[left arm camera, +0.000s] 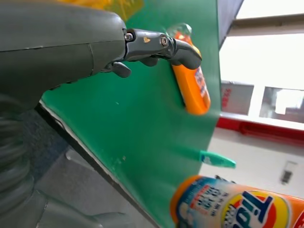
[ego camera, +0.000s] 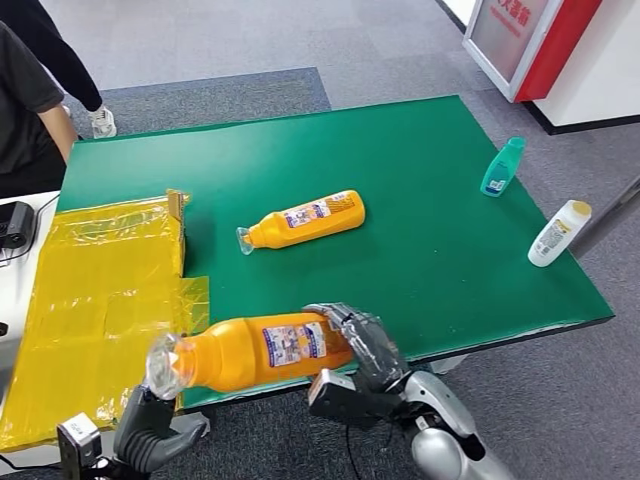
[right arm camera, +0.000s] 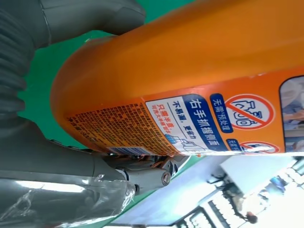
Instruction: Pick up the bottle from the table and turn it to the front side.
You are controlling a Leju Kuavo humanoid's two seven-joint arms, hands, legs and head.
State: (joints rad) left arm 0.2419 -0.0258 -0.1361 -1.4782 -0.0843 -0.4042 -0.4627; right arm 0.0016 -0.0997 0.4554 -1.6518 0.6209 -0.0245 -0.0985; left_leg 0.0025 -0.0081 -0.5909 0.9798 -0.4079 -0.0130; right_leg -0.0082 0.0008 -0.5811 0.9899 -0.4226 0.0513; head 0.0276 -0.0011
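My right hand (ego camera: 362, 350) grips an orange bottle (ego camera: 256, 352) by its base end. The bottle lies level above the green table's (ego camera: 423, 180) front edge, clear cap to the left and a printed label facing up. In the right wrist view the bottle (right arm camera: 201, 71) sits between the thumb (right arm camera: 90, 14) and the fingers (right arm camera: 150, 173). My left hand (ego camera: 155, 425) is low at the front left, just under the cap end. In the left wrist view its fingers (left arm camera: 157, 47) are stretched out with nothing in them, apart from the held bottle (left arm camera: 232, 204).
A second orange bottle (ego camera: 302, 220) lies on its side mid-table. A teal bottle (ego camera: 502, 167) and a white bottle (ego camera: 558, 232) lie near the right edge. A yellow plastic bag (ego camera: 98, 300) covers the left side. A person (ego camera: 38, 90) stands at the far left.
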